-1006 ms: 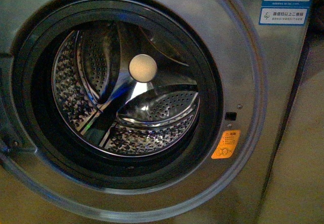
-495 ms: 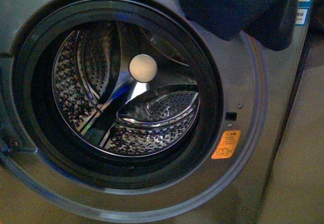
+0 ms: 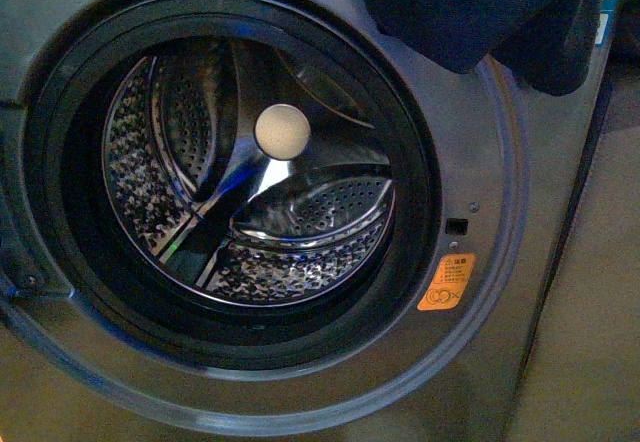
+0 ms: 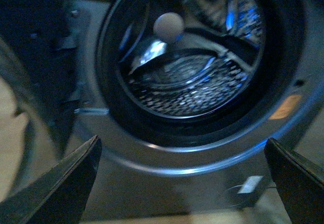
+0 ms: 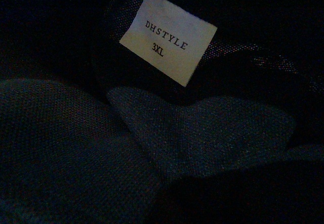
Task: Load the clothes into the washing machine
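Your clothes [image 3: 470, 7] hang above and right of the open mouth of the washing machine [image 3: 485, 172], on your right pincer's side; that pincer is hidden, so its grip cannot be told, and your left pincer [image 4: 182, 148] is spread wide.

The washing machine [image 3: 470, 372] has a dull grey metal front and a glossy perforated steel drum [image 3: 300, 272]; the navy garment [image 3: 470, 7] is matt knit cloth.

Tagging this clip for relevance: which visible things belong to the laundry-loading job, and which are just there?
Job: clothes; washing machine; steel drum; left gripper, open.
Just there: orange warning sticker; plain panel beside the machine.
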Robot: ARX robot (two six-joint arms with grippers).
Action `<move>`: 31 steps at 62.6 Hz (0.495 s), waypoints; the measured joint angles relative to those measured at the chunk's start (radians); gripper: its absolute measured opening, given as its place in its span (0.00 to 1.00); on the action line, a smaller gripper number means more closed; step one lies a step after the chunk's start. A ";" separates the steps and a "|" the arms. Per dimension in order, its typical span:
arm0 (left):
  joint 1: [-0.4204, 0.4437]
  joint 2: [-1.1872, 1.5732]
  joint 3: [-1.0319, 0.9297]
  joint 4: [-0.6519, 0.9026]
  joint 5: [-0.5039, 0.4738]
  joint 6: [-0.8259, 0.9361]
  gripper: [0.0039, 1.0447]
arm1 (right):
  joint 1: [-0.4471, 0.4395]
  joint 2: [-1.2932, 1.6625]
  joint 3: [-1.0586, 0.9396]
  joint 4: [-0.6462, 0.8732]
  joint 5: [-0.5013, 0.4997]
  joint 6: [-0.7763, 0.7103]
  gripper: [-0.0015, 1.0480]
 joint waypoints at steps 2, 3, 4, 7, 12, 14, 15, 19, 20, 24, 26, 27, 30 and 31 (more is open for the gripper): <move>0.058 0.072 0.009 0.082 0.096 -0.055 0.94 | 0.000 0.000 0.000 0.000 -0.002 0.000 0.14; 0.083 0.114 0.018 0.125 0.137 -0.079 0.94 | 0.000 0.000 0.000 0.000 -0.003 0.000 0.14; 0.107 0.157 0.032 0.168 0.174 -0.094 0.94 | 0.000 0.000 0.000 0.000 -0.003 0.000 0.14; 0.146 0.260 0.074 0.272 0.235 -0.130 0.94 | 0.000 0.000 0.000 0.000 -0.002 0.000 0.14; 0.167 0.403 0.161 0.410 0.286 -0.174 0.94 | 0.000 0.000 0.000 0.000 -0.002 0.000 0.14; 0.168 0.461 0.205 0.458 0.309 -0.190 0.94 | 0.000 0.000 0.000 0.000 -0.002 0.000 0.14; 0.167 0.498 0.235 0.488 0.315 -0.200 0.94 | 0.000 0.000 0.000 0.000 -0.002 0.000 0.14; 0.156 0.584 0.307 0.560 0.327 -0.224 0.94 | 0.000 0.000 0.000 0.000 -0.002 0.000 0.14; 0.150 0.616 0.335 0.584 0.338 -0.236 0.94 | 0.000 0.000 0.000 0.000 -0.002 0.000 0.14; 0.121 0.722 0.427 0.659 0.356 -0.272 0.94 | 0.000 0.000 0.000 0.000 -0.002 0.000 0.14; 0.100 0.778 0.475 0.707 0.369 -0.294 0.94 | 0.000 0.000 0.000 0.000 -0.002 0.000 0.14; 0.095 0.792 0.488 0.717 0.373 -0.303 0.94 | 0.000 0.000 0.000 0.000 -0.002 0.000 0.14; 0.064 0.857 0.544 0.764 0.372 -0.317 0.94 | 0.000 0.000 0.000 0.000 -0.002 0.000 0.14; 0.051 0.882 0.565 0.780 0.371 -0.323 0.94 | 0.000 0.000 0.000 0.000 -0.002 0.000 0.14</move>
